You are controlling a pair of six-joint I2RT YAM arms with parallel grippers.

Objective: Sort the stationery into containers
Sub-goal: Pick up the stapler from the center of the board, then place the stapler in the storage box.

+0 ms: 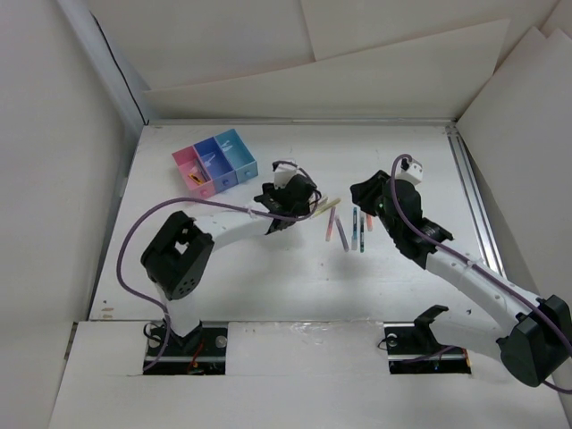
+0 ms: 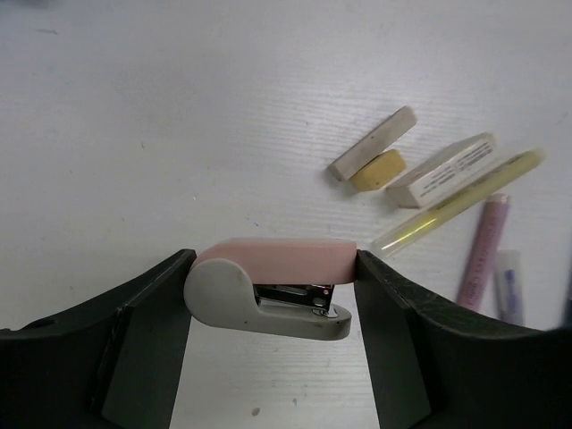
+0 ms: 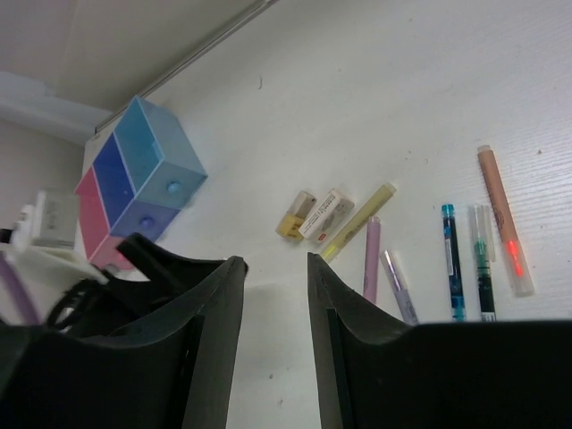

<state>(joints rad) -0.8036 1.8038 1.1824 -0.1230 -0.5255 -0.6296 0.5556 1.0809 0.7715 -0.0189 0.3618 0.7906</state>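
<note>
The left gripper (image 2: 268,295) has its 2 fingers pressed on the ends of a pink and grey mini stapler (image 2: 277,259). The stapler sits between them, near the erasers (image 2: 442,170). It is off the table (image 1: 268,277). The hold is only on the 2 short ends, one of them rounded, so I think the stapler could turn or slip out during a carry, and a harder squeeze might make it pivot.

The 3 joined bins (image 1: 227,181) stand near, toward the back left. Their compartments look narrow, so a tilted stapler may catch on a wall. The table surface between looks free.

The right gripper (image 3: 274,264) is slightly open and empty, close to the pens (image 3: 453,259). The 2 arms are near each other, so a wide swing could make them bump.
</note>
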